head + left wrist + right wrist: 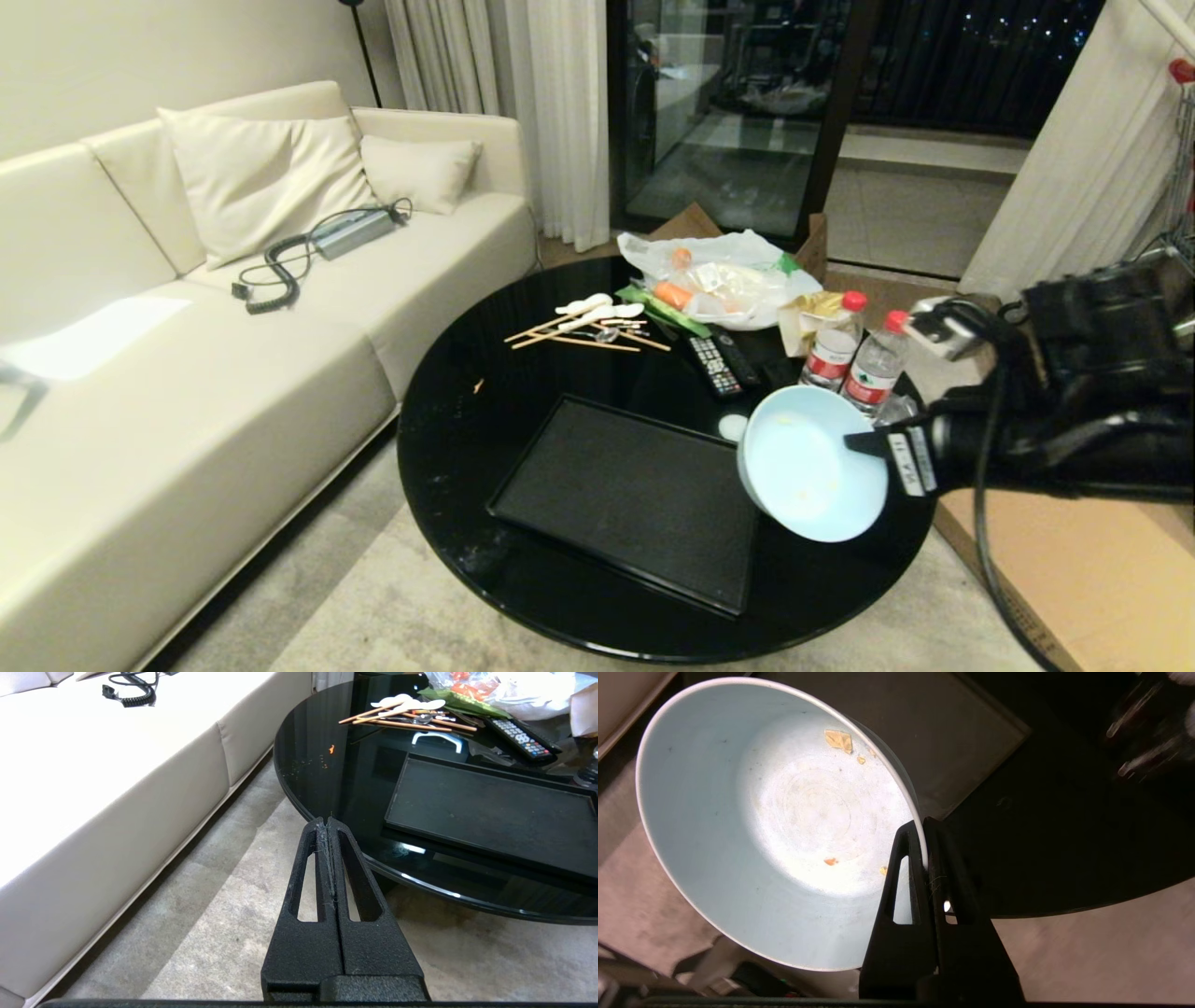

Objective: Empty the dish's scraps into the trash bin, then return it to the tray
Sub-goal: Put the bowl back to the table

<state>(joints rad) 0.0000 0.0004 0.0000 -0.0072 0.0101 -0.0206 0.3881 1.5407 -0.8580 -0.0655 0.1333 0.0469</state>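
Over bench's right edge: right pincer (924,828) clenched on dish (810,464) rim, thin single-point hold, dish tilted steeply, just beside tray (635,499) corner. Few scraps (838,739) cling inside. Risks: dish pivots or slips from pinch; crumbs drop onto bench; swing knocks water bottles (857,359) close behind. Left pincer (328,826) clenched, empty, idle off bench's near-left edge.

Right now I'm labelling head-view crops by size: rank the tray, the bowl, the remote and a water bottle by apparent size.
1. tray, clearly largest.
2. dish, held tilted by the right gripper; it sits nearer the camera, so it looks larger than it is.
3. remote and water bottle: too alike to rank.
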